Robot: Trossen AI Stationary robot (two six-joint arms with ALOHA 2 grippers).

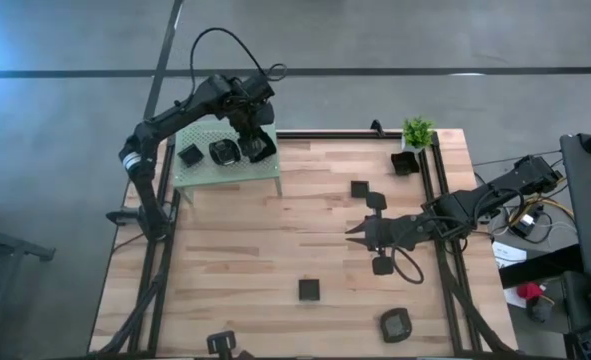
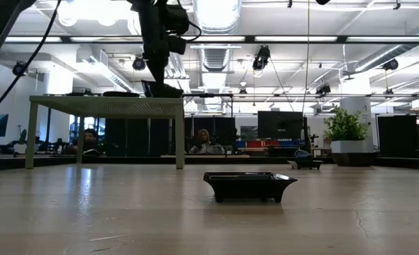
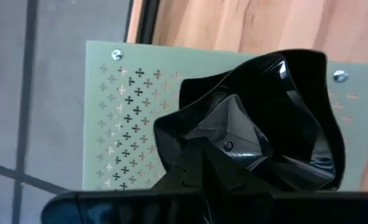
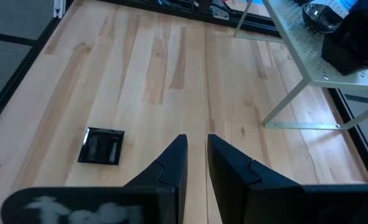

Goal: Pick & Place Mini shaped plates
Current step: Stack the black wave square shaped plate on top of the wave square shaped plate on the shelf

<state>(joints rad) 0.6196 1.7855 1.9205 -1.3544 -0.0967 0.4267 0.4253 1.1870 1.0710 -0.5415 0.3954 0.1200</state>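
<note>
The green perforated platform (image 1: 200,175) stands at the table's far left. Two mini shaped plates (image 1: 189,155) (image 1: 223,152) lie on it. A third, black, glossy and angular (image 3: 277,118), lies on it right under my left gripper (image 1: 256,143), which points steeply down with its fingers shut. Several more black plates lie scattered on the wood, among them one (image 1: 360,188) and one (image 1: 309,290). My right gripper (image 1: 358,232) hovers right of centre, pointing toward the table's left. Its fingers (image 4: 197,158) stand a narrow gap apart, with nothing between them. My left gripper comes from above with shut fingers into the hollow of the angular plate (image 3: 233,134). Black stands on black there, so I cannot tell whether the fingertips touch it. The plate lies on the platform's right part (image 3: 118,118).
A small potted plant (image 1: 417,131) stands at the far right corner with a black plate (image 1: 405,163) beside it. A black frame rail (image 1: 430,200) runs along the table's right side. In the low view one plate (image 2: 250,185) sits near the camera, and people show in the room behind.
</note>
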